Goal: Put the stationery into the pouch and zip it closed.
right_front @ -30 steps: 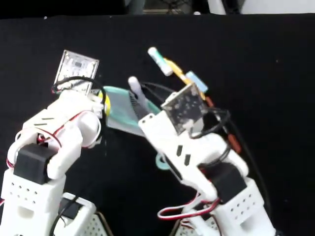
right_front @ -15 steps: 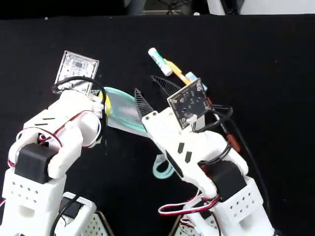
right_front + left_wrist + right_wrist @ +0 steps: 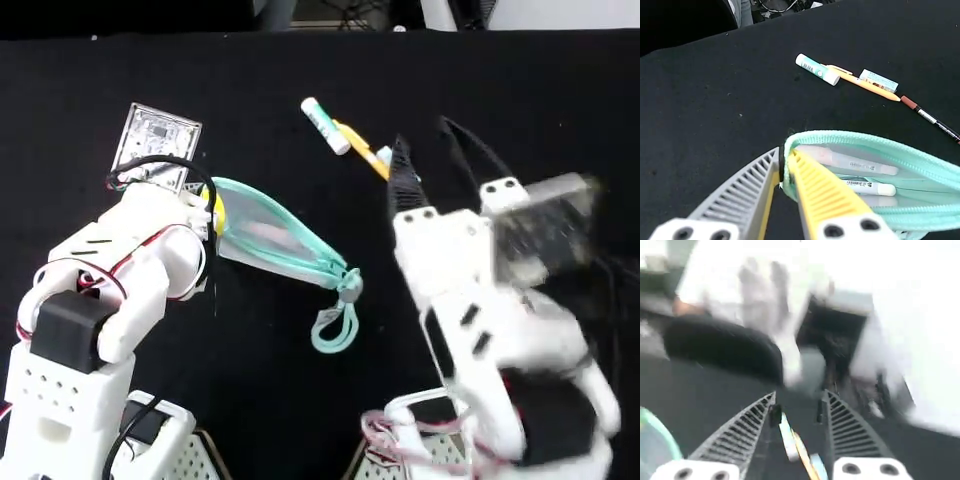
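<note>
**Right arm swings clear of the pouch**

The right gripper (image 3: 425, 145) has pulled away from the pouch (image 3: 265, 235) and swung off to the right, jaws now parted and empty. This has uncovered the pouch's loop (image 3: 335, 325).

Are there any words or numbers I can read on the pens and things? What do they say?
Nothing can be read here.
White pen in the pouch: tiny dark print, too small.
Second white pen beside it: tiny print, too small.
White and teal stick: label blurred.
Blue and white block: print too small.
Dark pencil: pale marks, too small.
</note>
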Robot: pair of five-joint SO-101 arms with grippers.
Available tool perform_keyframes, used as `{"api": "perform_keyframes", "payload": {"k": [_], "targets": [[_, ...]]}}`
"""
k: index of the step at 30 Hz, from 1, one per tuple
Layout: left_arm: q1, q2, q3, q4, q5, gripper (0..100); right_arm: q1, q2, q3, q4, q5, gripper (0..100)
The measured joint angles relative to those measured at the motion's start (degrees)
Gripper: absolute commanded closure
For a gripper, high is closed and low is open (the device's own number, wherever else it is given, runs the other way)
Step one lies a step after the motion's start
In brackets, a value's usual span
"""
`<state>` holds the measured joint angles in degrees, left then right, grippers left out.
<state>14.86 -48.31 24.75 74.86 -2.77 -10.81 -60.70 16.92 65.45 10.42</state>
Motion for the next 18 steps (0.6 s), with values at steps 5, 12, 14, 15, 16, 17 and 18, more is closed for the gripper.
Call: {"api": "perform_keyframes", "payload": {"k": [5, 12, 14, 15, 16, 17, 18], "targets": [[0.0, 0.0, 0.0, 0.0, 0.0, 97, 9.0, 14.1, 2.7, 5.2, 6.2, 85.1], [0.0, 0.0, 0.0, 0.0, 0.0, 97, 19.6, 38.1, 3.6, 1.1, 14.5, 78.3], [0.0, 0.0, 0.0, 0.0, 0.0, 97, 20.0, 44.7, 3.6, -0.6, 18.5, 78.3], [0.0, 0.0, 0.0, 0.0, 0.0, 97, 20.0, 47.7, 3.6, -1.8, 20.0, 78.3], [0.0, 0.0, 0.0, 0.0, 0.0, 97, 20.1, 50.2, 3.6, -2.9, 21.2, 78.3], [0.0, 0.0, 0.0, 0.0, 0.0, 97, 20.1, 52.3, 3.6, -3.9, 22.3, 78.3], [0.0, 0.0, 0.0, 0.0, 0.0, 97, 20.1, 54.2, 3.6, -4.7, 23.4, 78.3]]}}
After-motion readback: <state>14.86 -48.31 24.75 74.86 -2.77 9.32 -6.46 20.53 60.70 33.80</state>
